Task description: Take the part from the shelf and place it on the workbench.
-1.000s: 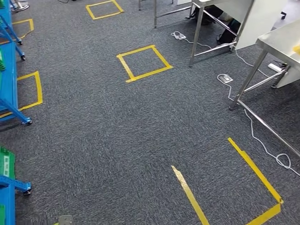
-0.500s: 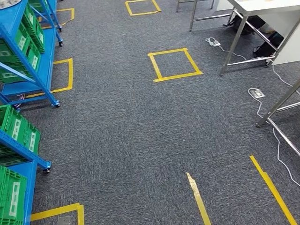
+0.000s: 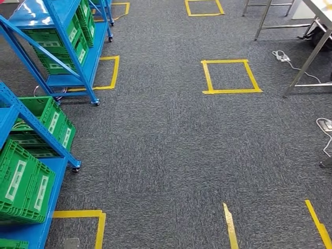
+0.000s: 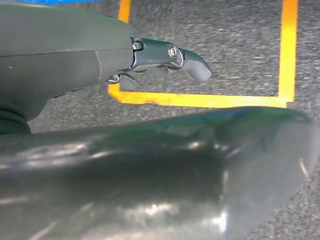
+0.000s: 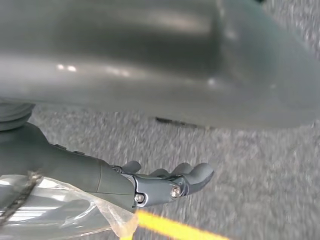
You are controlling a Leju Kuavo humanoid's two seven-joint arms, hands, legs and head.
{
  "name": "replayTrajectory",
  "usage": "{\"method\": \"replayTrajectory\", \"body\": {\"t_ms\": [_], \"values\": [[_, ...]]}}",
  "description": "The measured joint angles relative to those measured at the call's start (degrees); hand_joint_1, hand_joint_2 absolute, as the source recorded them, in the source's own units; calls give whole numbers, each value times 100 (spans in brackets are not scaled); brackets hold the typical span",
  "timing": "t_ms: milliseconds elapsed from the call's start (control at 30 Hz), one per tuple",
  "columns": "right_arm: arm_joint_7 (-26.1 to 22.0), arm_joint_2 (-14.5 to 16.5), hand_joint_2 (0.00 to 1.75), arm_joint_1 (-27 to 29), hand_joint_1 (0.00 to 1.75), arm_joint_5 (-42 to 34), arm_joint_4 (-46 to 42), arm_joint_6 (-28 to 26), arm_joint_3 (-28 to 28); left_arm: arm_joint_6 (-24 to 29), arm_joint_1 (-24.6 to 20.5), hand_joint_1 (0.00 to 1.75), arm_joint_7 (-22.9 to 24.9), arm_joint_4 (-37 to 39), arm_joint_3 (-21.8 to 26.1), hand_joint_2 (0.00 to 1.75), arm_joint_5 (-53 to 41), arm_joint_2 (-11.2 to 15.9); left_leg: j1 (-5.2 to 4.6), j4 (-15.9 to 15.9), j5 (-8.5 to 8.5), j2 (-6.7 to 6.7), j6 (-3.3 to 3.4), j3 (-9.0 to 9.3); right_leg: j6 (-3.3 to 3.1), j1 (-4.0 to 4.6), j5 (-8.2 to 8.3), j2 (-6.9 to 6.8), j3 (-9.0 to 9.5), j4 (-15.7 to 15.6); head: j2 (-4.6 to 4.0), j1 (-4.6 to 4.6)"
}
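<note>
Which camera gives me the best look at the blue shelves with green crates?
Head view: both blue shelves stand along its left side, green crates clear on their levels. The left wrist view has a thin blue strip at one edge, possibly shelf; the right wrist view faces carpet and yellow tape.

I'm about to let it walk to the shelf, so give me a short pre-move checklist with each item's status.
1. Shelf in view: ok, blue shelf with green bins at left.
2. Carpet ahead: ok, nothing lying on it.
3. Power strip: ok, far right by the table legs.
4. Left hand free: ok, fingers straight, nothing held.
5. Right hand free: ok, nothing held, clear plastic is only at the wrist.
</note>
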Motion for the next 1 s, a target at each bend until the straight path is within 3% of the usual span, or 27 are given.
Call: {"method": "replayTrajectory", "body": {"t_ms": [33, 100, 167, 200, 233, 267, 333, 400, 467, 500, 533, 567, 633, 667, 700, 733, 767, 833, 867, 933, 1000], "values": [[-2, -2, 0, -3, 0, 1, 1, -1, -1, 2, 2, 0, 1, 1, 0, 0, 0, 4, -11, 147, -95, 120, -31, -67, -27, -14, 9, -86, 22, -29, 0, -24], [-5, -7, 0, -2, 0, 6, 2, -2, -1, 3, -11, 0, 1, 3, 0, 0, 0, 0, -17, 756, -424, 471, -80, -348, -64, -10, -1, -267, 58, -51, 0, -71], [-4, -7, 0, 9, 0, 10, 3, -2, -1, 2, -21, 0, 1, 3, -1, 0, 0, -2, 3, 1451, -679, 641, -115, -685, -78, 7, -27, -459, 75, -48, 0, -79], [-4, -7, 0, 9, 0, 11, 3, -2, -1, 2, -15, 0, 1, 3, -1, 0, 0, -3, 10, 1546, -652, 672, -122, -729, -76, 11, -41, -545, 85, -46, 0, -79], [-3, -7, 0, 7, 0, 12, 3, -2, -1, 0, -7, 0, 1, 3, -2, 0, -1, -2, 16, 1443, -530, 701, -122, -673, -70, 13, -57, -629, 102, -44, 0, -79], [-3, -7, 0, 0, 0, 12, 3, -2, -1, -3, 1, 0, -1, 3, -2, 0, -2, 0, 17, 1097, -322, 752, -112, -490, -57, 13, -74, -698, 126, -43, 0, -81], [-4, -7, 0, -12, 0, 12, 3, -2, -1, -13, -5, 0, -9, 3, -2, 0, -9, 4, -14, 314, -23, 993, -64, -78, -12, 31, -119, -820, 161, -36, 0, -83], [-5, -7, 0, -18, 0, 12, 3, -2, -1, -23, -23, 0, -19, 3, -2, 0, -22, 4, -58, -10, 3, 1141, 15, 82, 51, 62, -169, -929, 171, -33, 0, -76], [-5, -7, 0, -30, 0, 12, 3, -2, -1, -27, -15, 0, -23, 3, -2, 0, -34, 3, -71, -22, -16, 1039, 101, 72, 113, 71, -201, -1037, 233, -50, 0, -69], [-5, -7, 0, -38, 0, 13, 3, -2, -1, -27, -4, 0, -25, 3, -2, 0, -40, 3, -64, -33, -9, 977, 139, 72, 143, 65, -237, -997, 249, -34, 0, -63], [-7, -7, 0, -43, 0, 13, 3, -2, -1, -27, 2, 0, -25, 3, -2, 0, -40, 6, -52, -47, 5, 915, 177, 73, 168, 55, -315, -874, 227, 56, 0, -52], [-9, -7, 0, -41, 0, 14, 3, -2, 0, -26, -2, 0, -26, 3, -2, 0, -42, 8, -37, -60, 22, 853, 213, 74, 187, 46, -455, -703, 120, 274, 0, -37], [-11, -7, 0, -20, 0, 14, 3, -2, 1, -27, -16, 0, -28, 3, -2, 0, -43, 11, -35, -62, 26, 714, 257, 61, 195, 37, -828, -395, -282, 1063, 0, -4], [-10, -7, 0, -8, 0, 14, 3, -2, 1, -29, -19, 0, -28, 3, -2, 0, -46, 9, -42, -61, 22, 633, 271, 61, 190, 42, -947, -347, -509, 1459, 0, 0], [-9, -7, 0, 0, 0, 14, 3, -2, 1, -31, -16, 0, -29, 3, -2, 0, -48, 7, -52, -60, 15, 550, 279, 68, 178, 48, -955, -330, -673, 1695, 0, 2], [-8, -7, 0, 3, 0, 14, 3, -2, 1, -32, -13, 0, -30, 3, -2, 0, -49, 6, -62, -59, 5, 463, 282, 82, 159, 55, -828, -320, -731, 1688, 0, 2], [-8, -7, 0, 1, 0, 14, 3, -2, 1, -32, -12, 0, -30, 3, -2, 0, -50, 5, -71, -58, -6, 377, 281, 105, 129, 61, -592, -291, -676, 1442, 0, 1], [-8, -15, 0, 0, 0, 14, 3, -2, 1, -32, -20, 0, -32, 4, -2, 0, -51, -1, -92, -51, -37, 218, 262, 141, 35, 62, -108, -43, -401, 650, 0, -5], [-9, -22, 0, 1, 0, 14, 3, -2, 1, -32, -29, 0, -34, 4, -2, 0, -52, -4, -93, -42, -51, 147, 244, 142, 1, 57, 1, 89, -272, 329, 0, -5], [-8, -34, 0, -3, 0, 15, 3, -2, 1, -32, -34, 0, -38, 7, -3, 0, -55, -13, -69, -30, -58, 15, 182, 106, -25, 59, -8, 204, -136, 86, 0, -5], [-7, -31, 0, -11, 0, 16, 4, -2, 1, -28, -18, 0, -39, 8, -4, 0, -57, -2, -54, -18, -65, -59, 110, 85, -24, 49, -18, 78, -51, 16, 0, -1]]}}
